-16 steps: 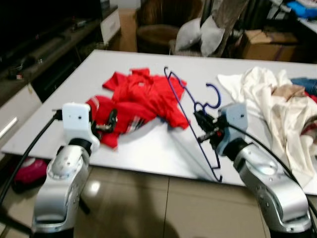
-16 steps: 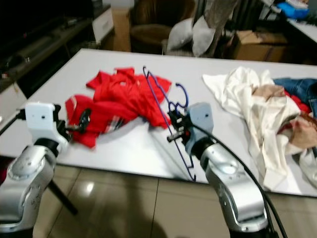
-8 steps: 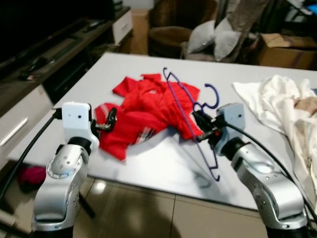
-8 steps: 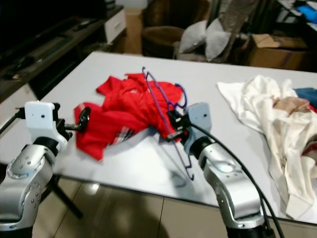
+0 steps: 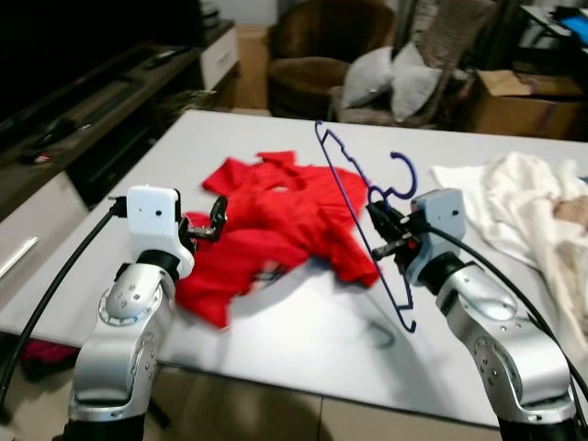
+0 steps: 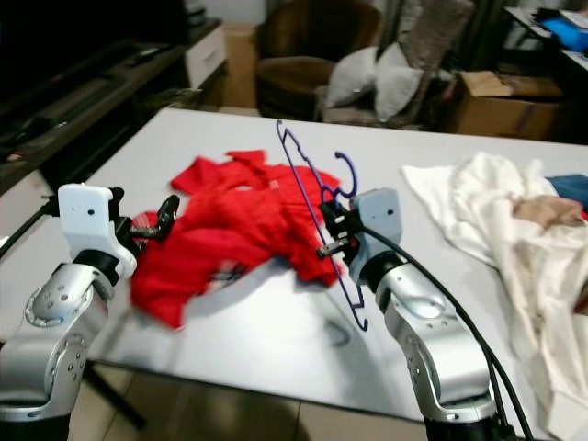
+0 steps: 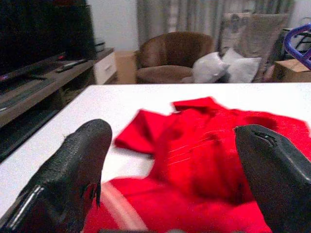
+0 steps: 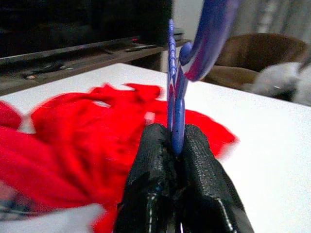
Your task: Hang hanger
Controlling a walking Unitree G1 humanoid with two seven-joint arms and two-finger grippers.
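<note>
right claw [image 8: 176, 145] pinches blue hanger [image 5: 354, 197]; left claw [image 7: 175, 165] agape.

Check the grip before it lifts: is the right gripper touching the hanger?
Touching. In the right wrist view, the right gripper has both fingers pressed against the blue hanger, with no gap.

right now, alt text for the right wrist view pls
The right gripper is shut on a blue hanger, held upright above a white table. A crumpled red shirt lies behind it.
</note>
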